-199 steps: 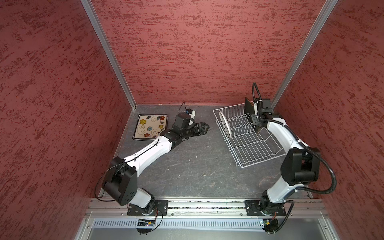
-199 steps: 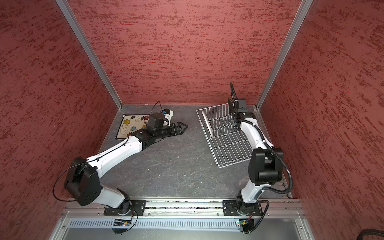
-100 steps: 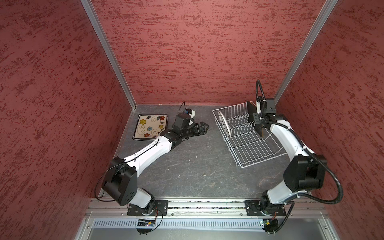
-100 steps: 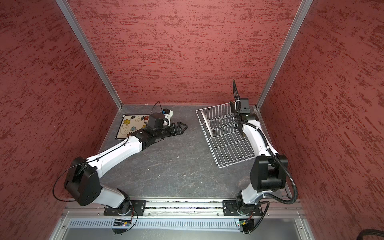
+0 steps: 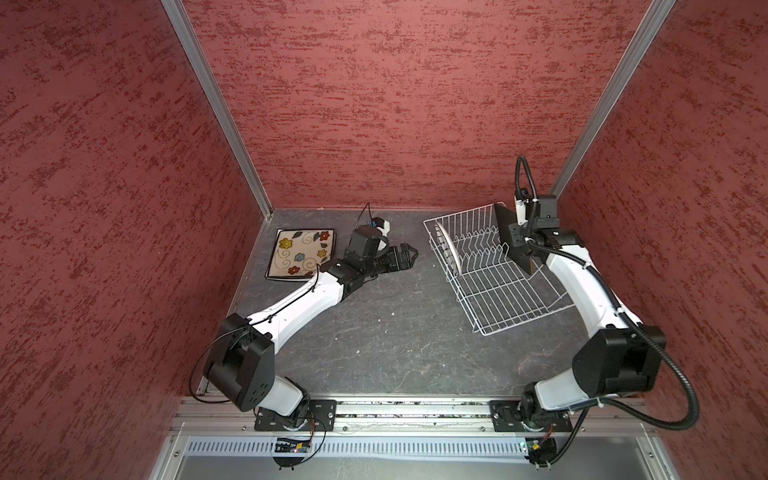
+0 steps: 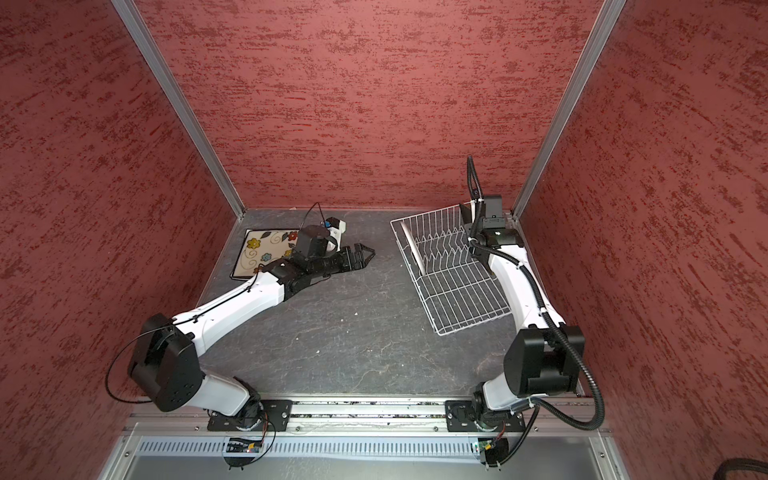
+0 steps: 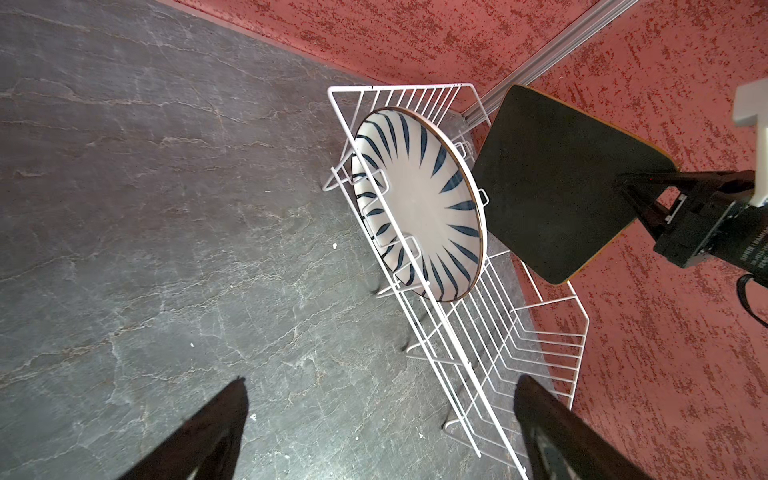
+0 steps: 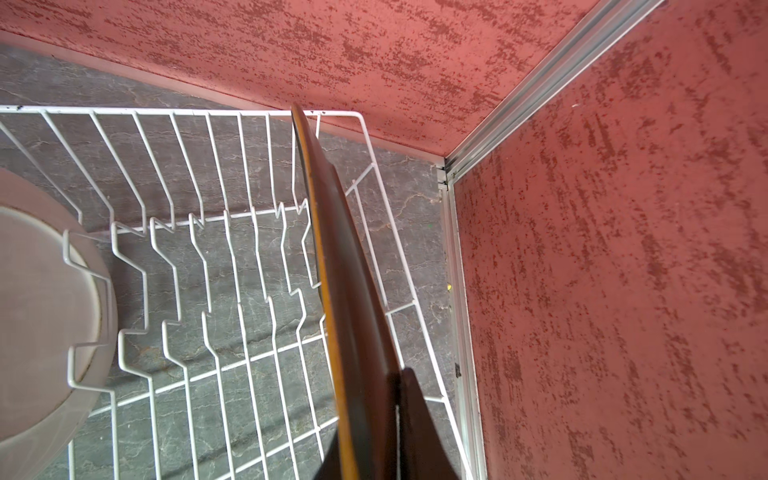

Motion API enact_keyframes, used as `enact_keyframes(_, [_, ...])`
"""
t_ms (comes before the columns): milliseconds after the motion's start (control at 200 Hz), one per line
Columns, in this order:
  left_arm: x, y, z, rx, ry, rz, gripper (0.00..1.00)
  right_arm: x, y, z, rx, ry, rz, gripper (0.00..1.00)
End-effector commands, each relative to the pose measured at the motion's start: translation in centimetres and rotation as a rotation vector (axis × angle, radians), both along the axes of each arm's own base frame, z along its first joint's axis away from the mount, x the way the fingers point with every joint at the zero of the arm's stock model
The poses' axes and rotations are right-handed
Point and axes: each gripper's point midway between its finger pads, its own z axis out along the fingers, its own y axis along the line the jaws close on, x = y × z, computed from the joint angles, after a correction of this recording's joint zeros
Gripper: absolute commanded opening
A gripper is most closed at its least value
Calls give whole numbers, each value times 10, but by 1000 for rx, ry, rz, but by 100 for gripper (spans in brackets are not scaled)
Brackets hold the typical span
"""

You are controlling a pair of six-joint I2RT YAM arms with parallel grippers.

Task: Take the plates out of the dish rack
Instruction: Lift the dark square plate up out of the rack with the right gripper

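Note:
My right gripper (image 5: 524, 240) is shut on the edge of the black square plate (image 5: 512, 237), which it holds on edge over the back right end of the white wire dish rack (image 5: 498, 291). The right wrist view shows that black plate (image 8: 340, 291) edge-on, with a finger (image 8: 415, 415) against it. A round white plate (image 7: 424, 203) with dark radial streaks stands in the rack's left end. The floral plate (image 5: 300, 253) lies flat at the back left. My left gripper (image 5: 411, 255) hovers open and empty over the table, pointing at the rack.
Red walls close in the back and both sides, and the rack (image 6: 457, 291) sits close to the back right corner post (image 8: 453, 291). Grey stone-look tabletop (image 5: 395, 332) lies between the arms. The rack's front half is only bare wire grid.
My right arm has drawn the black plate upward from the rack's prongs and swung its elbow outward. The left arm has stayed put, still open.

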Motion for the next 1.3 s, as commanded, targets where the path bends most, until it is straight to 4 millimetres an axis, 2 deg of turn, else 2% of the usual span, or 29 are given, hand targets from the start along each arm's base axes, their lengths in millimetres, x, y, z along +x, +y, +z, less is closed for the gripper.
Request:
enact_keyframes(0, [3,-2,8,-18,-14,1,100,0,10,84,27,-256,39,0])
enact_keyframes(376, [7,0,6,-22,-8,23,100,-17,8,107,-10,-278,51,0])
enact_keyframes(797, [15,11,10,-72,3,49,100,-48,13,161,58,-431,67,0])
enact_keyframes(977, [16,13,11,-92,8,52,99,-57,20,178,106,-483,96,0])
enact_keyframes(1122, [16,13,12,-95,8,51,100,-56,25,175,134,-453,113,0])
enact_keyframes(1298, [14,12,13,-101,10,48,99,-55,30,157,177,-403,122,0])
